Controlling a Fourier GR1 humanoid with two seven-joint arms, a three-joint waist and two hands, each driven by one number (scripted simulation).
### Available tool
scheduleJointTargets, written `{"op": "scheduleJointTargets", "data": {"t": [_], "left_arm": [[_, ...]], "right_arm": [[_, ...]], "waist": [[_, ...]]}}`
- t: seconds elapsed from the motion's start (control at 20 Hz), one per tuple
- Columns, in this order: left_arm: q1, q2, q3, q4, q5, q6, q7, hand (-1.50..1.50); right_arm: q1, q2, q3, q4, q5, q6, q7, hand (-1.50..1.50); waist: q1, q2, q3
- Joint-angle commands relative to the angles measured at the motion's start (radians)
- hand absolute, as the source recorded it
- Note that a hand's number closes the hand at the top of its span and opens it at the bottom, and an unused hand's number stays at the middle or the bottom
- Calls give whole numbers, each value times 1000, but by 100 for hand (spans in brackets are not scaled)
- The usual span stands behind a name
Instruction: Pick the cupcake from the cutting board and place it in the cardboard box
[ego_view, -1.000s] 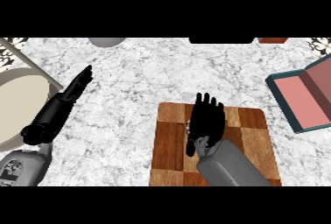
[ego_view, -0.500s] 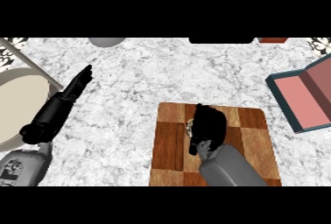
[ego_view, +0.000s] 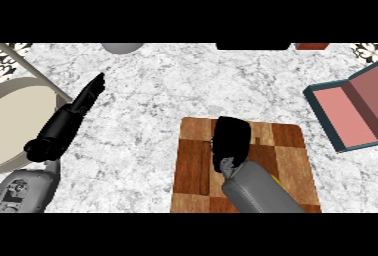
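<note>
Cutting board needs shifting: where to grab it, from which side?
Probably the left long edge of the cutting board, coming from the left with the left hand. It lies flat, the right hand and forearm cover its middle, and that edge is bare with counter beside it.

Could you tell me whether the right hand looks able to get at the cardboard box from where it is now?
Probably yes: the right hand is over the cutting board, and only bare counter separates it from the open box.
</note>
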Motion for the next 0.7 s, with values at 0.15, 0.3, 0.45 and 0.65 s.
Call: {"op": "scheduleJointTargets", "data": {"t": [0.15, 0.3, 0.45, 0.65], "left_arm": [[22, -23, 1, -69, -17, -14, 61, 0], [-14, -33, -14, -58, -25, -7, 46, 0], [0, -47, -38, -68, -49, 6, 46, 0], [1, -42, -20, -44, -38, -13, 34, 0]], "right_arm": [[-118, -6, -76, 146, 98, -111, -121, 150], [-259, -118, -254, 191, -53, -128, -346, 150], [-304, -186, -331, 320, -103, -242, -538, 150], [-476, -219, -356, 462, -62, -278, -630, 150]], "waist": [[7, 5, 2], [19, 14, 3], [42, 23, 4], [37, 17, 2]]}}
